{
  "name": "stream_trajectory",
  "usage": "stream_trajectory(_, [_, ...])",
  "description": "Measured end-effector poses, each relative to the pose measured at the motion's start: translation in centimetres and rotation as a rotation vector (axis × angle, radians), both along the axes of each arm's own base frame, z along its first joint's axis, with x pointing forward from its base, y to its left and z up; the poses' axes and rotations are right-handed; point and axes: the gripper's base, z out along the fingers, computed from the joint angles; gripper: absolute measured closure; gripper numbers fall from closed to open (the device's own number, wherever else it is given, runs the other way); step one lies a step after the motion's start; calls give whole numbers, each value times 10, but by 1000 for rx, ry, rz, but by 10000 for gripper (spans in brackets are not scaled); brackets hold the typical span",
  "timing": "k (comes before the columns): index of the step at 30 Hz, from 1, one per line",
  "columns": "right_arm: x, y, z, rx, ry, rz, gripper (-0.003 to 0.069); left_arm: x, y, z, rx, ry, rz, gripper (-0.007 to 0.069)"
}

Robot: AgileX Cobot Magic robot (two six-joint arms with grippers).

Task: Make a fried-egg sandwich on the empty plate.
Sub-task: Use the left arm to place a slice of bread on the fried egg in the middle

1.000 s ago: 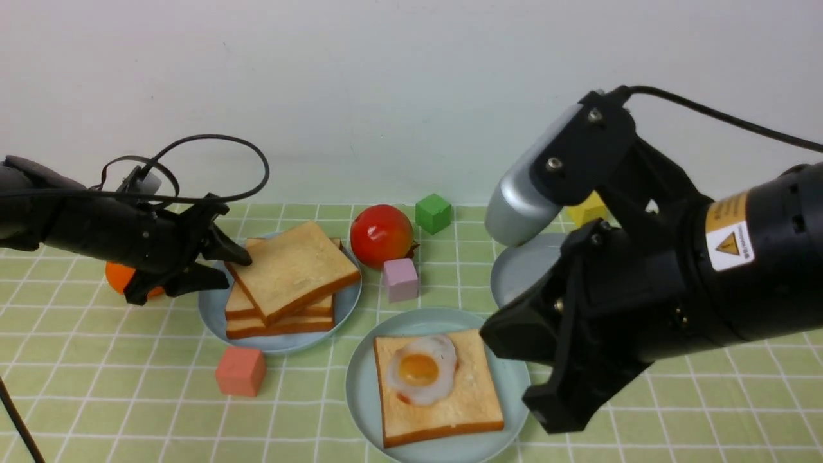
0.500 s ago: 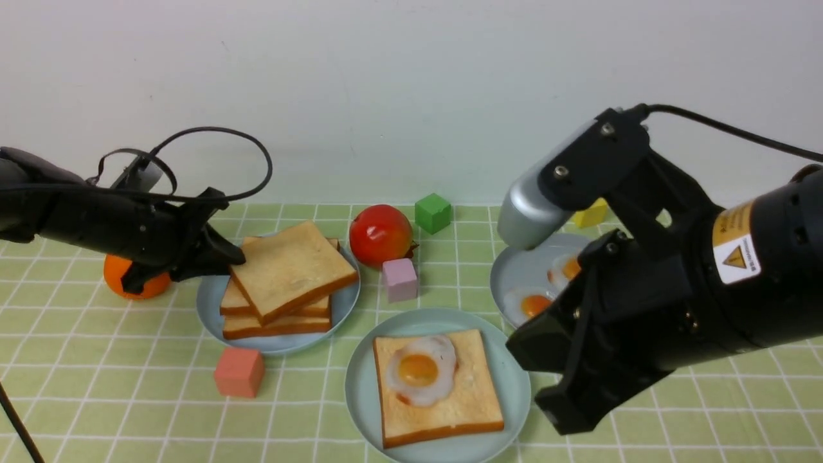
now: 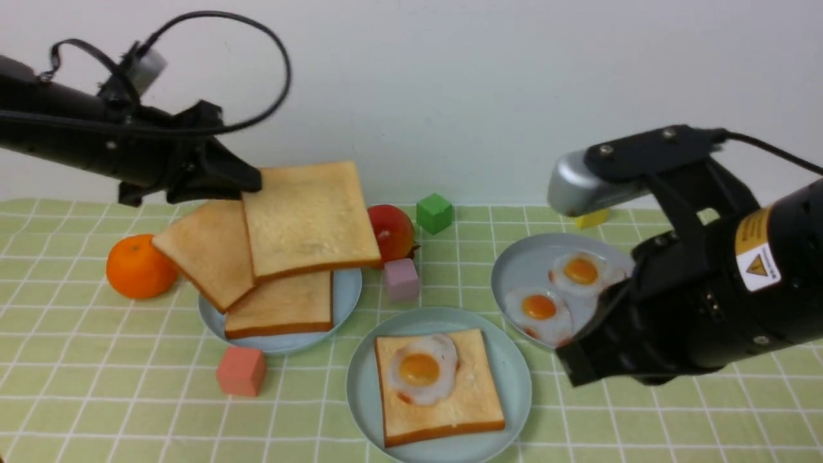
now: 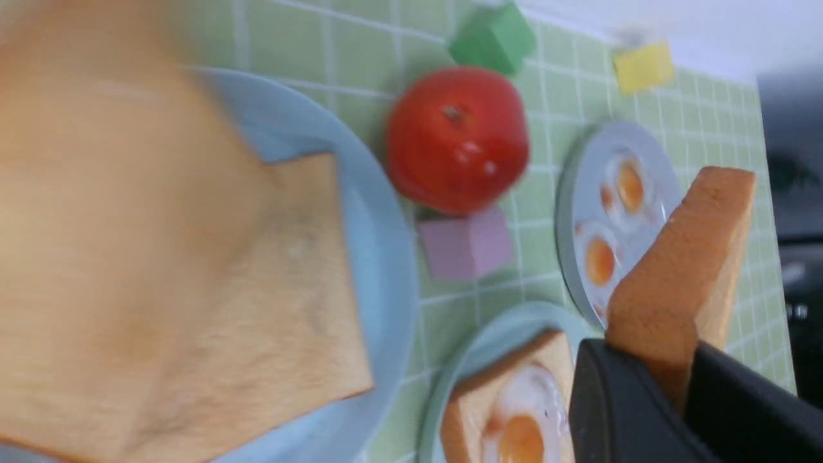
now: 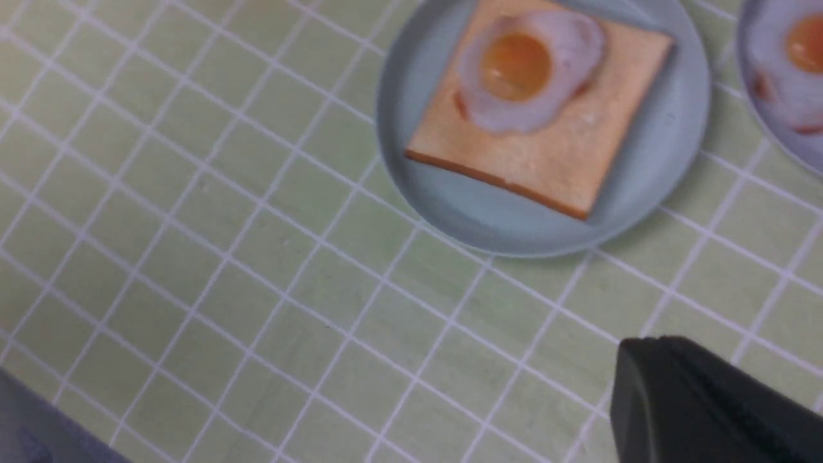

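Note:
The empty plate (image 3: 360,386), pale aqua-mint, sits at the front centre and carries a toast slice (image 3: 463,402) with a fried egg (image 3: 421,376) on it; both show in the right wrist view too, toast (image 5: 566,154) and egg (image 5: 521,71). My left gripper (image 3: 247,183) is shut on the edge of another toast slice (image 3: 308,218) and holds it in the air above the light blue plate (image 3: 347,296). The left wrist view shows that slice (image 4: 681,276) pinched between the black fingers (image 4: 617,399). My right gripper (image 3: 569,370) hangs shut and holds nothing, to the right of the mint plate.
Below the held slice a second one (image 3: 206,257) lies tilted over the light blue plate's left rim, and a third (image 3: 283,312) lies flat. The grey-blue plate (image 3: 514,270) bears two eggs. An orange (image 3: 140,265), a tomato (image 3: 393,231) and green (image 3: 433,213), lilac (image 3: 401,280), salmon (image 3: 240,371) and yellow (image 3: 591,218) cubes stand around.
My left gripper closed on the top slice and lifted it off the stack; the slice under it slid left. The right arm drew back to the right, uncovering the egg plate.

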Motion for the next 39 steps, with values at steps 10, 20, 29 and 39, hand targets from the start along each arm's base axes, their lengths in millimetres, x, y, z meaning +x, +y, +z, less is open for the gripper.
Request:
stream_trajectory(10, [0,-4,-2,-27,29,-54,655,-4,-50,-20,8,59,-146,534])
stream_trajectory(20, [0,-5,-2,-32,24,-57,652,-30,-93,-62,19,187,-238,534])
stream_trajectory(29, [1,-5,-2,-40,17,-57,645,-24,-103,-103,60,224,-84,522])
stream_trajectory(39, [1,-5,-2,-40,18,-58,629,-29,-105,-104,55,258,-125,166])
